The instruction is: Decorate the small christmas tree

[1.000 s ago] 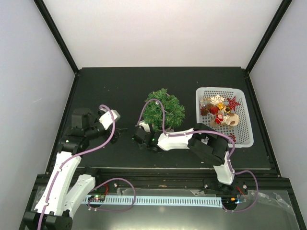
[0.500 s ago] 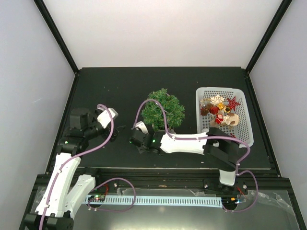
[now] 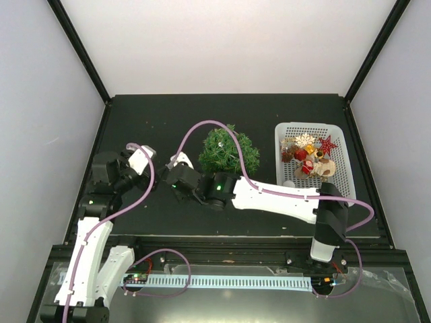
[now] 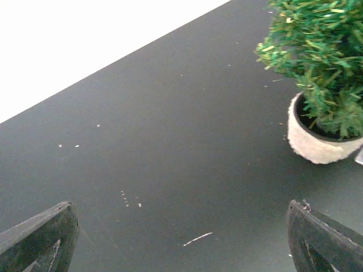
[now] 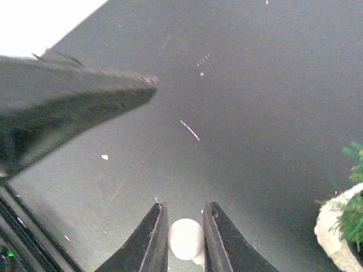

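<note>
Black tabletop (image 3: 269,114), small christmas tree (image 3: 229,151) at centre: right hand (image 5: 185,207) pinches white ball (image 5: 186,238), likely for hanging; left hand (image 4: 180,207) spread, empty.

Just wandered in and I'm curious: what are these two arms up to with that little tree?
They are decorating the small christmas tree. The right hand, reached across to the tree's left side, pinches a small white ball, probably an ornament, low over the table. The left hand hangs wide open nearby, holding nothing. More ornaments lie in the white basket to the tree's right. No decoration shows on the tree yet.
</note>
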